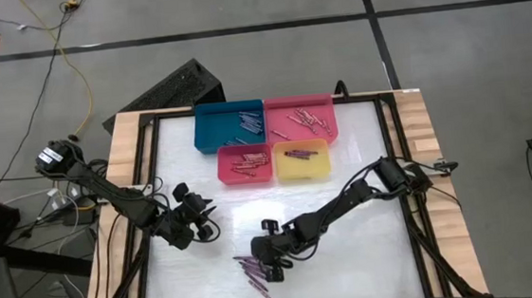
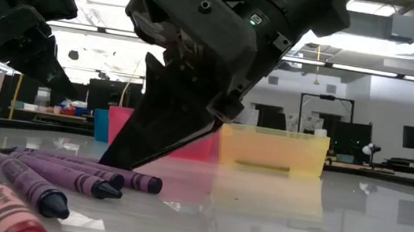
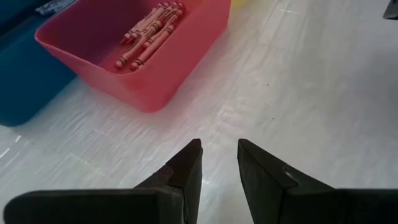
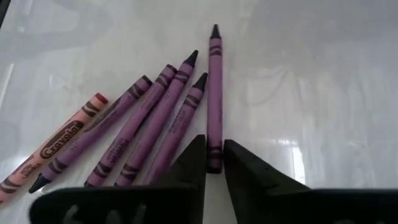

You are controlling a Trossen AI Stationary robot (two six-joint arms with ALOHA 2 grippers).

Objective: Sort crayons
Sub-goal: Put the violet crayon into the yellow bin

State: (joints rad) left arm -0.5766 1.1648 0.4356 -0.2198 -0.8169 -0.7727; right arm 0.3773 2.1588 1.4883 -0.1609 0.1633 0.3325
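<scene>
We find the right gripper [image 4: 214, 155] low over the near middle of the table [image 1: 351, 257], its jaws narrowed around the butt end of one purple crayon [image 4: 215, 93] that lies flat on the surface; whether the fingers press it we cannot tell. Just beside that crayon lie four more purple crayons [image 4: 155, 118], fanned and touching one another, and at their outer edge a pink crayon [image 4: 53, 149]. These loose crayons crowd the gripped one on one side only; the other side is bare table. In the low view the pile lies in plain sight in front of the right arm's bulk. We count four trays at the far edge: a blue tray [image 1: 217, 124] and a pink tray [image 1: 320, 107] side by side, and in front of them a red tray [image 1: 225, 166] and a yellow tray [image 1: 310, 169], each holding a few crayons. The left gripper [image 3: 219, 165] hovers over bare table left of centre, jaws parted and holding nothing, with the red tray and its red crayons [image 3: 149, 34] near ahead of it. Beyond the table lie a black case [image 1: 171, 85] and a yellow cable [image 1: 73, 59] on the floor.
</scene>
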